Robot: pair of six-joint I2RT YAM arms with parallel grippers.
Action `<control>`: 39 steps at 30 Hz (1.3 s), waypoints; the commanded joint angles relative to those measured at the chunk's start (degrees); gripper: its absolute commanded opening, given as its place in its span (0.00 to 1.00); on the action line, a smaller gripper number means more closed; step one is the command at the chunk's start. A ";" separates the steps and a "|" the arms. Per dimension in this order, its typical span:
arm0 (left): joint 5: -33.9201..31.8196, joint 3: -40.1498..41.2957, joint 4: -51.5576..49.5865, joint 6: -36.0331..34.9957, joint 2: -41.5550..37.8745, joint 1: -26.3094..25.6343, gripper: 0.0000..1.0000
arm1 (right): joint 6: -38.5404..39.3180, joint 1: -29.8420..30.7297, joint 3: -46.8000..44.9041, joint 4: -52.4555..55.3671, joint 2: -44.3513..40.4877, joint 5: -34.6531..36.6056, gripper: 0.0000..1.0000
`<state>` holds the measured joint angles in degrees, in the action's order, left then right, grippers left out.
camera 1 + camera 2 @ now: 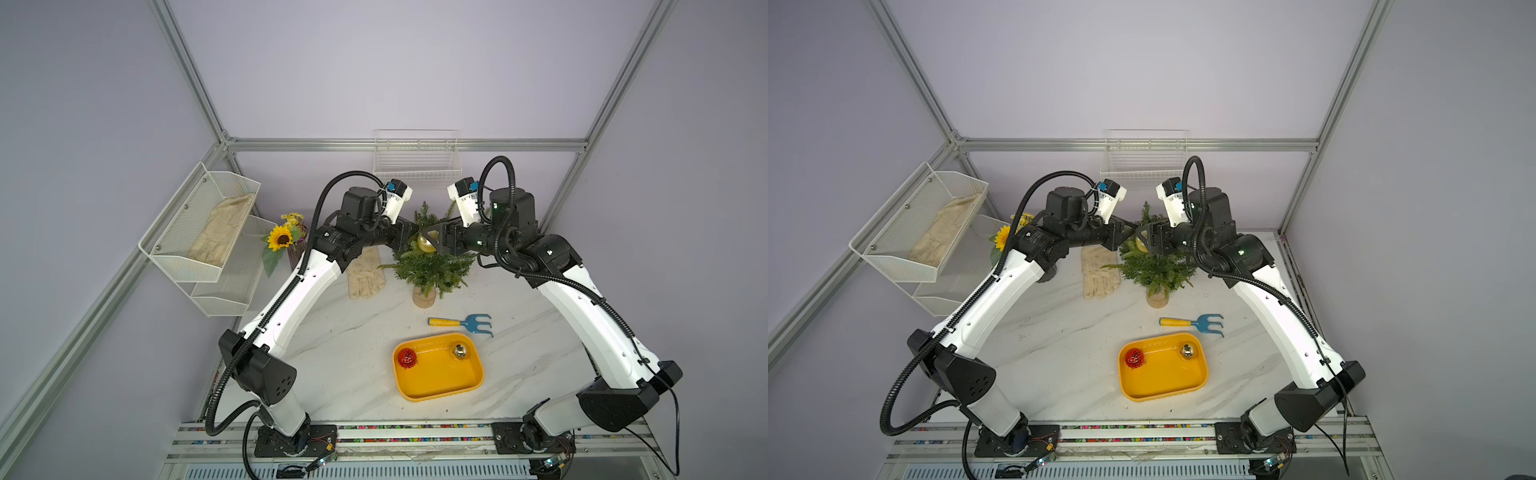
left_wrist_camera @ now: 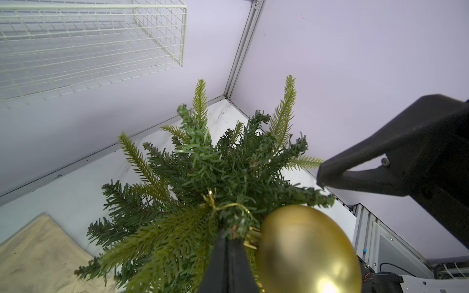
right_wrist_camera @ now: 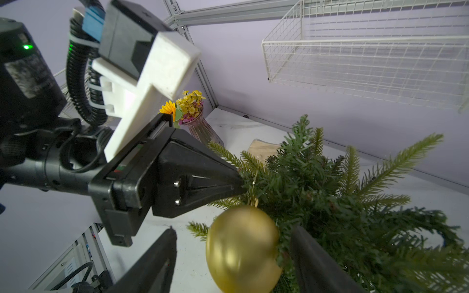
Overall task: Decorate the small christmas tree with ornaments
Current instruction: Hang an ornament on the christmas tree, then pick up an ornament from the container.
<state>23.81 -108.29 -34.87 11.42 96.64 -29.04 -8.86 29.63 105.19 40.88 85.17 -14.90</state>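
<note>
The small christmas tree (image 1: pixel 430 266) stands on its wooden stump at the back of the table. A matte gold ornament (image 1: pixel 426 243) hangs from a twig near its top by a gold thread loop (image 2: pixel 229 206). My left gripper (image 2: pixel 229 234) is shut on the tip of that twig, right beside the ornament's cap. My right gripper (image 3: pixel 233 228) is open, its fingers (image 3: pixel 157 258) standing either side of the gold ornament (image 3: pixel 241 250) without touching it. A glittery red ornament (image 1: pixel 407 358) and a shiny gold ornament (image 1: pixel 459 351) lie in the yellow tray (image 1: pixel 440 395).
A cream glove (image 1: pixel 365 274) lies left of the tree. A blue hand rake (image 1: pixel 461 324) lies between tree and tray. A sunflower vase (image 1: pixel 286 241) stands back left. A wire basket (image 1: pixel 417 158) hangs on the back wall, mesh shelves (image 1: pixel 199 224) on the left wall.
</note>
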 commanded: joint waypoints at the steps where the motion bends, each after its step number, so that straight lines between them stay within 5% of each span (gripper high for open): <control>1: 0.62 -6.76 1.67 0.44 0.39 -0.41 0.03 | 0.62 -0.27 -0.33 0.43 -1.83 0.09 0.74; 24: -3.05 3.09 1.86 0.10 -10.27 -0.36 0.03 | -1.02 -0.27 -1.74 0.64 -4.38 3.75 0.73; 39: -14.98 19.97 0.90 -2.78 -24.59 -0.40 0.08 | -10.66 4.78 -5.00 17.03 -11.74 7.57 0.61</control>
<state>13.67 -92.97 -34.79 10.24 74.04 -29.08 -15.88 32.03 101.14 51.90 75.61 -9.54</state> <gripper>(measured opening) 0.083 0.614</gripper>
